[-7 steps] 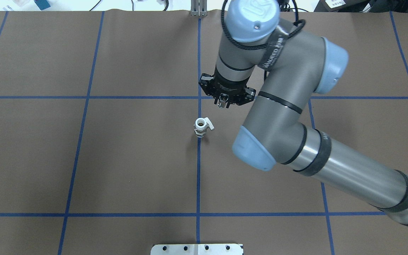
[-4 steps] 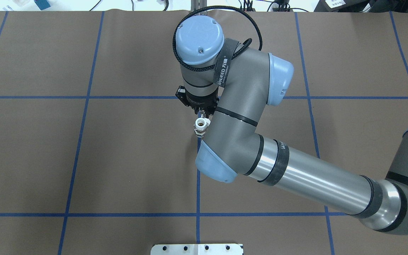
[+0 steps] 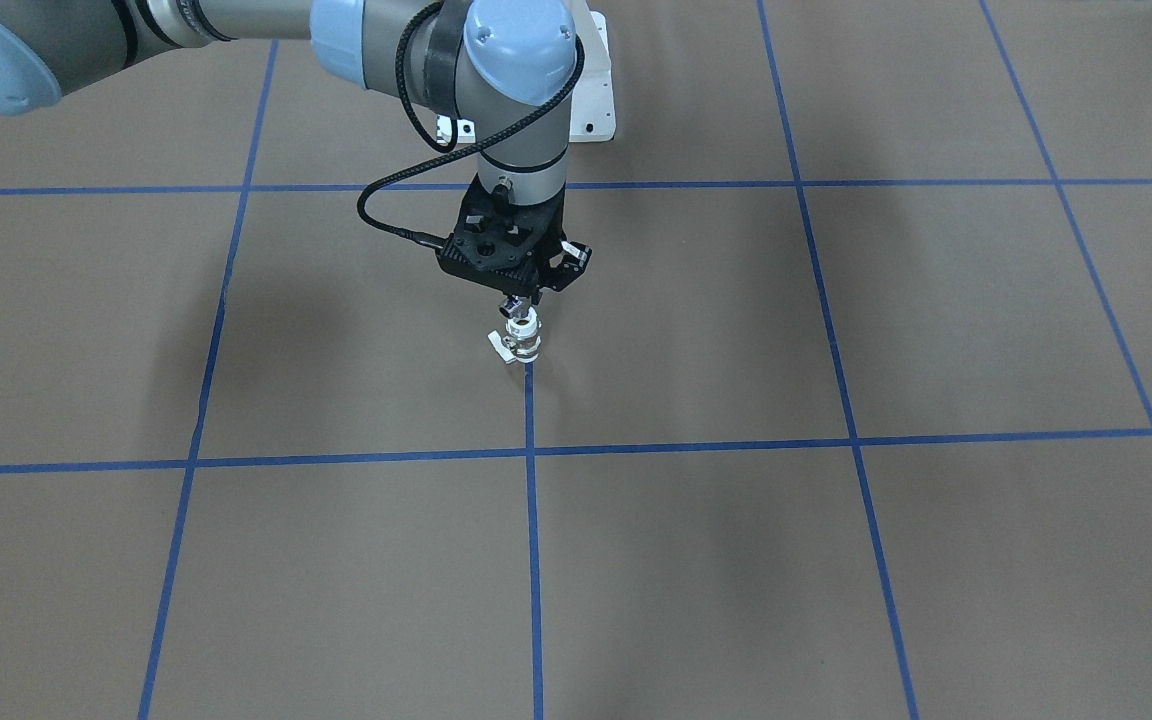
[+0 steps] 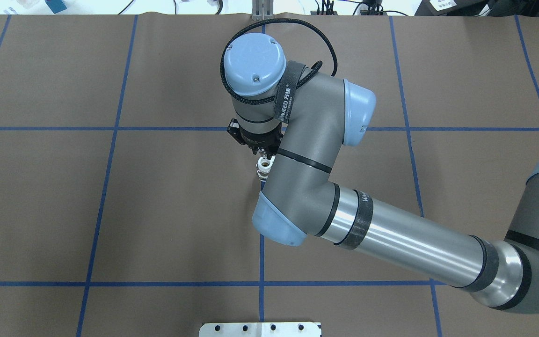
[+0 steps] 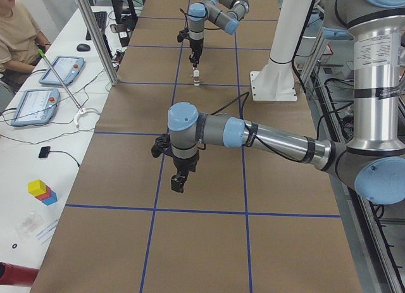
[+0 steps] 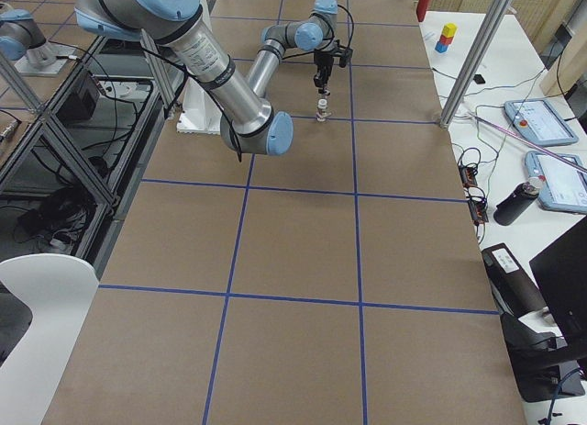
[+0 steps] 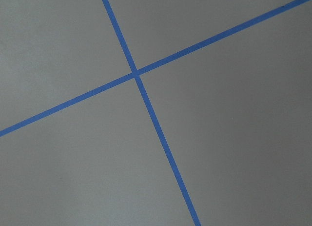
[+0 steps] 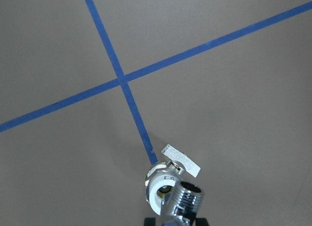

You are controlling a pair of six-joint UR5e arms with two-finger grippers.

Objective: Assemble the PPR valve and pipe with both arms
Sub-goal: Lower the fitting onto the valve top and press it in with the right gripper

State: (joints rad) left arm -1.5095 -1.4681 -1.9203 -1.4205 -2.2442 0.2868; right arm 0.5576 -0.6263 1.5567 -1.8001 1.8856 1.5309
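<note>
Soft, even light casts faint blurred shadows on the table (image 3: pixel 836 560); the pipe (image 8: pixel 189 200) glints.

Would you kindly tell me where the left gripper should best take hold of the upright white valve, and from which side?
Probably the banded lower body of the PPR valve, approached low from the robot's left. It stands upright, the right gripper holds the pipe close by its open top, and its lever juts toward the robot's right.

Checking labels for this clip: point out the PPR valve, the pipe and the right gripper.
PPR valve (image 8: pixel 154 194): right wrist view, white rim of open end.
pipe (image 8: pixel 187 200): right wrist view, threaded chrome end.
right gripper (image 3: pixel 518 296): front-facing view, between its fingertips.
</note>
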